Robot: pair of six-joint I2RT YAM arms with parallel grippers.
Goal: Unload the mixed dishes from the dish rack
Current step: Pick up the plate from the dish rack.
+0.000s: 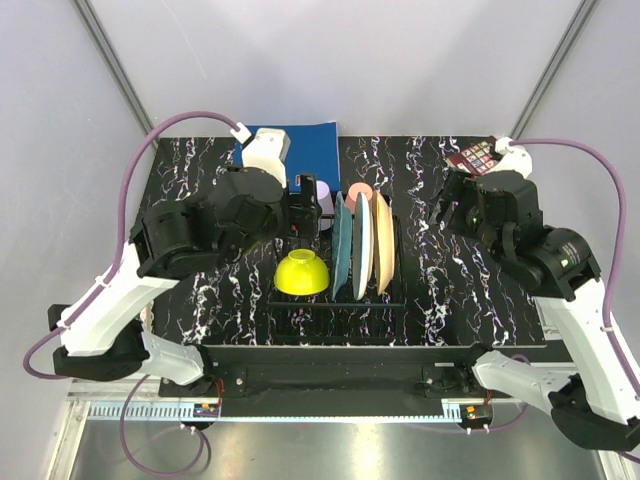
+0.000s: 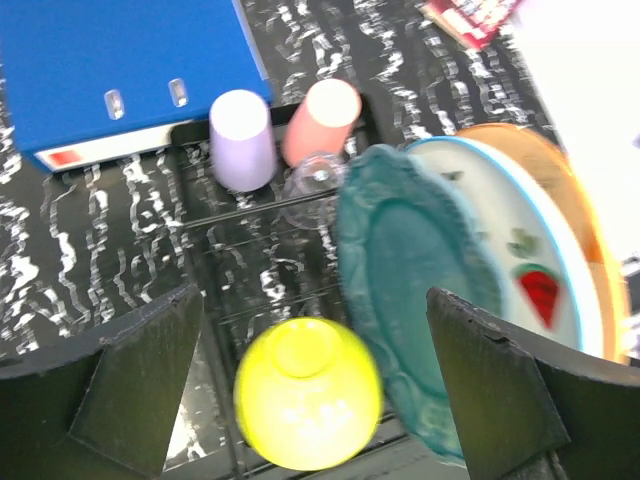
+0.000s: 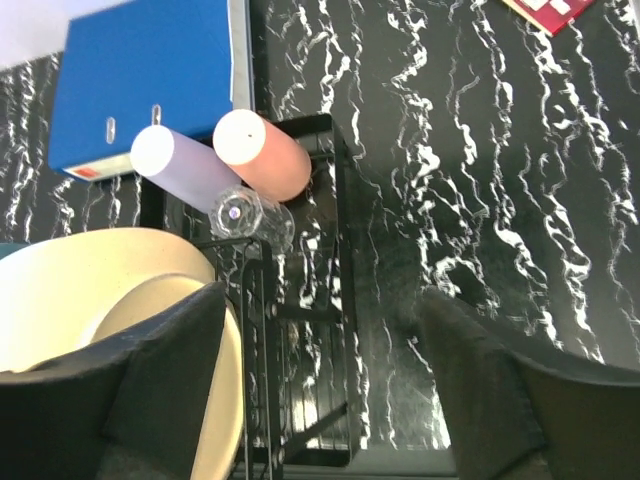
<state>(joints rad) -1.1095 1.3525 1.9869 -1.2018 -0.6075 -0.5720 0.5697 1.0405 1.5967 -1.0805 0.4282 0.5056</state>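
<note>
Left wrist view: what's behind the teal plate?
The watermelon plate, then the peach plate. The teal plate covers their left parts; only the peach plate's rim shows.

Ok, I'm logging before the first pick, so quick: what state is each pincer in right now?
Left pincer: open, holding nothing.
Right pincer: open, holding nothing.

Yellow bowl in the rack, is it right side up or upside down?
Upside down. The yellow bowl shows its domed outside and foot ring facing up, no hollow visible.
</note>
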